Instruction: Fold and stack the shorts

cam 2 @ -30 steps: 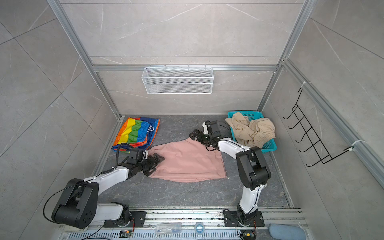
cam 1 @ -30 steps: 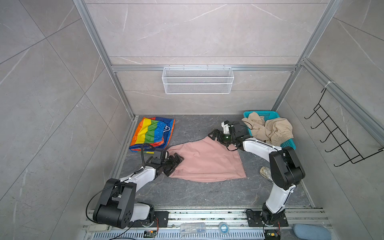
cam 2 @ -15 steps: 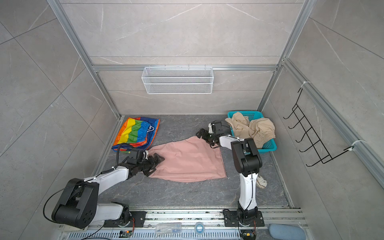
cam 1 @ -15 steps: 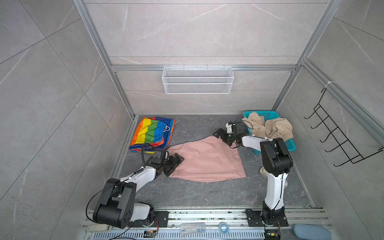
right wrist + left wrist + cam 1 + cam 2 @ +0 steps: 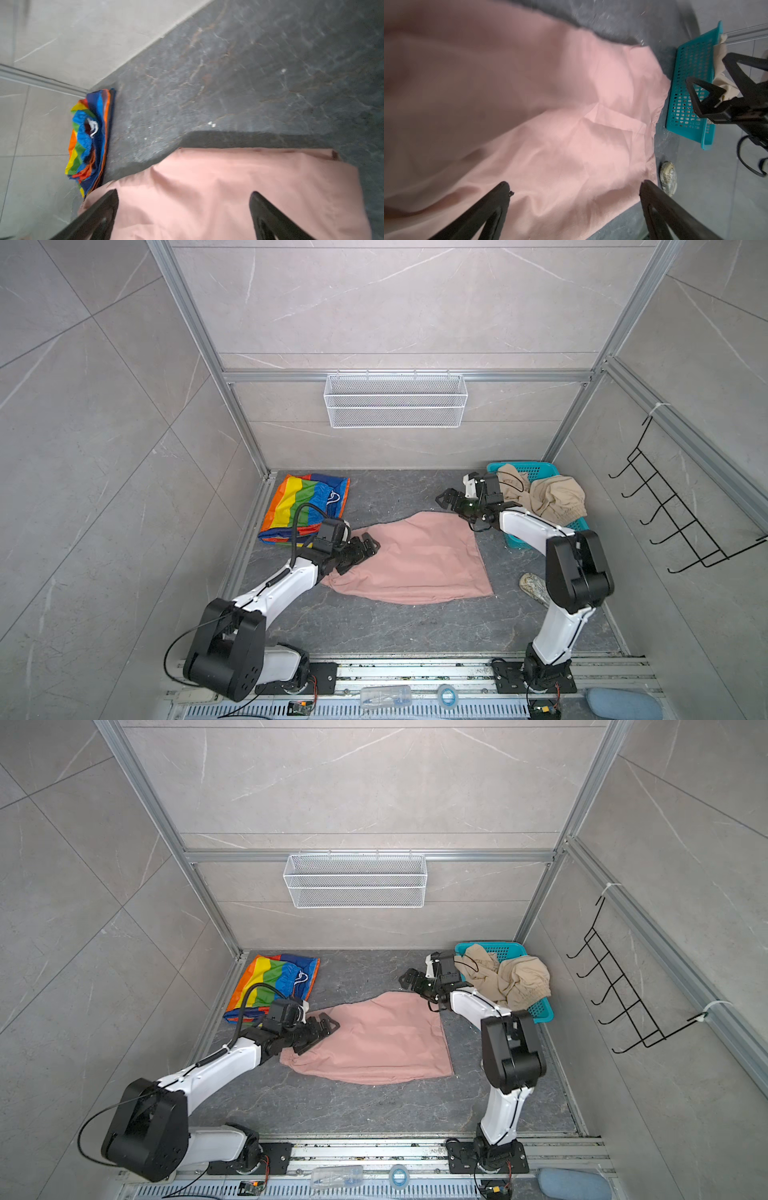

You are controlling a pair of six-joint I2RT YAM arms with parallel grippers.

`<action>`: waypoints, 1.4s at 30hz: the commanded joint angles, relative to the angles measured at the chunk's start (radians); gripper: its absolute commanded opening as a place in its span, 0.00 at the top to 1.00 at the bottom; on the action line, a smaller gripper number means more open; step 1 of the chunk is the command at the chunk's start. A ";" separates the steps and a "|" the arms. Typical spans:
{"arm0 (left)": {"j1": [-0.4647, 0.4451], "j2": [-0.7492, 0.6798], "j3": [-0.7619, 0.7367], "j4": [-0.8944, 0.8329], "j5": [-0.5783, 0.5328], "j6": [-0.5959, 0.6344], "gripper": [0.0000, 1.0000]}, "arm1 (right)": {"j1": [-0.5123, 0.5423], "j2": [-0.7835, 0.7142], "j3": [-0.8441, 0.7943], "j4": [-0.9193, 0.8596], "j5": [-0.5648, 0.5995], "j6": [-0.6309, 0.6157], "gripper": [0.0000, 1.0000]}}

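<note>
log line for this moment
left pincer open | right pincer open | pink shorts spread flat | rainbow shorts folded | beige shorts in basket

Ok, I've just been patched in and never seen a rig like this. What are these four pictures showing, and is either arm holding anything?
Two white-and-black robot arms, left arm and right arm, stand on a rail at the near edge of a dark stone-patterned table. Two pictures are near-identical overhead views; the other two come from a camera on each wrist, looking out between that arm's black jaws. On the table: a dusty pink pair of shorts spread in the middle, a shiny rainbow-striped pair folded at far left, and a teal perforated plastic basket at far right holding a crumpled beige pair. Both sets of jaws stand open and hold nothing: the left jaws by the pink pair's left edge, the right jaws by its far right corner.
</note>
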 commanded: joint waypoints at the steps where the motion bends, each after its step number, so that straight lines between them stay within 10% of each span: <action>1: 0.011 -0.096 0.035 -0.181 -0.284 0.144 0.01 | 0.032 -0.090 -0.068 -0.080 0.042 -0.051 0.00; 4: 0.050 -0.136 0.009 -0.227 -0.363 0.185 0.01 | 0.072 -0.128 -0.113 -0.112 0.055 -0.074 0.01; 15: 0.267 -0.151 -0.187 -0.086 -0.125 0.199 0.02 | 0.096 -0.205 -0.325 -0.110 0.019 -0.087 0.01; 27: 0.281 0.053 -0.150 -0.008 -0.020 0.237 0.13 | 0.096 -0.254 -0.458 -0.096 0.037 -0.072 0.00; 39: 0.243 0.110 -0.119 -0.107 -0.066 0.264 0.42 | 0.097 -0.288 -0.477 -0.101 0.029 -0.043 0.00; 42: 0.218 0.128 -0.103 -0.134 -0.081 0.270 0.62 | 0.096 -0.303 -0.477 -0.110 0.036 -0.047 0.01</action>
